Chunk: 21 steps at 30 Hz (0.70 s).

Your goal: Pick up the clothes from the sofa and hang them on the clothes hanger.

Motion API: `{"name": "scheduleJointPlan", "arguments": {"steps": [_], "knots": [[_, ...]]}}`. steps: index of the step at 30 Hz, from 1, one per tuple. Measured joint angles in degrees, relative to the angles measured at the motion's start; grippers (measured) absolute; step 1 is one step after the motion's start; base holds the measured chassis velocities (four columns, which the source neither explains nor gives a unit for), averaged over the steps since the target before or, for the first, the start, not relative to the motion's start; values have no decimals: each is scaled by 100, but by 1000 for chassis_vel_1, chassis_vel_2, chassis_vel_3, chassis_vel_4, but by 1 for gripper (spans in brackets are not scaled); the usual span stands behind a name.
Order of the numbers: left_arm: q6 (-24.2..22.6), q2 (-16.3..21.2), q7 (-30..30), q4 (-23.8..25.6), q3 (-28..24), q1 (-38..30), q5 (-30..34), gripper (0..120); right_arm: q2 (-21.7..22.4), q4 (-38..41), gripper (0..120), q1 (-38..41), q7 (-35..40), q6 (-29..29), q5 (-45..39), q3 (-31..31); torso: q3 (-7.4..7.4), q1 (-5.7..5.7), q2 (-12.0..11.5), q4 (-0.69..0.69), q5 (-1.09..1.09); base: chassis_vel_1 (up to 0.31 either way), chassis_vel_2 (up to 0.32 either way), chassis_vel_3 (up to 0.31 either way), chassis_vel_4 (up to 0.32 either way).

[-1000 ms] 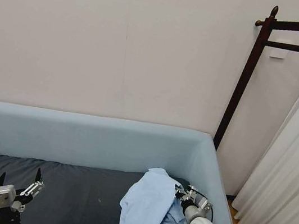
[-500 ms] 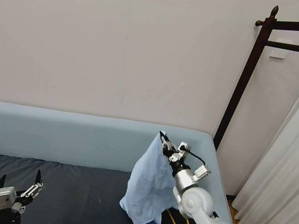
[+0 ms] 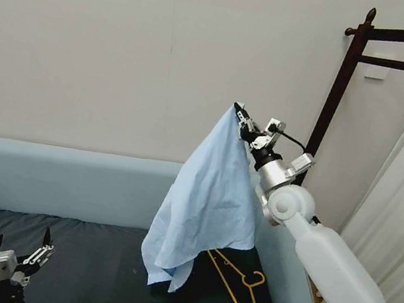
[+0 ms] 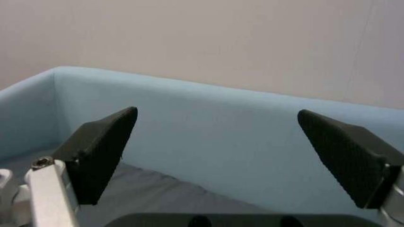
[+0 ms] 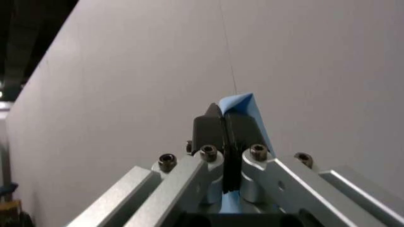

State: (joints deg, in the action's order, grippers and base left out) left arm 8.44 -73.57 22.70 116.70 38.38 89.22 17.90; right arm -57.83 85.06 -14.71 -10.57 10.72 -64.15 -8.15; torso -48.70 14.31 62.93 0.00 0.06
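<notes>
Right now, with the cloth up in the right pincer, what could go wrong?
The right pincer pinches only a corner of the cloth, so it may slip. The hem hangs by the hanger on the sofa and could snag it. The left pincer waits open, low over the sofa.

Count: 7 items, 6 kinds.
1 cloth [image 3: 205, 206] mid-frame, 1 hanger [image 3: 241, 292] lower centre, 1 sofa [image 3: 67, 176] lower left, 1 rack [image 3: 333, 103] upper right, 1 curtain [image 3: 397, 229] right edge; 2 grippers: left gripper [image 3: 21, 240] lower left, right gripper [image 3: 237, 111] upper centre.
</notes>
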Motion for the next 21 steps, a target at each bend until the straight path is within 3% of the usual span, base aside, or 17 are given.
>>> {"name": "scheduleJointPlan", "arguments": {"steps": [5,11,13,16,17,21], "knots": [[1,13,-2,27,21,6,-1,100,88,-64,0,-95,-36,-6,76,0,0,-1,0,-6,3,0,0,0,0],[2,-34,-4,78,31,11,-3,100,133,140,0,93,130,-14,112,-129,1,0,1,1,-2,0,0,0,0],[14,-50,-5,84,47,19,-3,100,271,570,0,-274,142,-9,204,-309,1,0,1,1,-2,0,0,0,0],[41,-42,-3,87,108,43,11,100,396,1033,0,-1427,-51,-8,655,-489,1,-1,1,-2,0,0,0,0,0],[41,-42,-3,87,108,43,11,100,396,1033,0,-1427,-51,-8,655,-489,1,-1,1,-2,0,0,0,0,0],[53,-28,-1,94,147,57,26,100,77,654,0,-2943,-233,213,1697,-549,2,-2,1,-4,0,0,0,0,0]]}}
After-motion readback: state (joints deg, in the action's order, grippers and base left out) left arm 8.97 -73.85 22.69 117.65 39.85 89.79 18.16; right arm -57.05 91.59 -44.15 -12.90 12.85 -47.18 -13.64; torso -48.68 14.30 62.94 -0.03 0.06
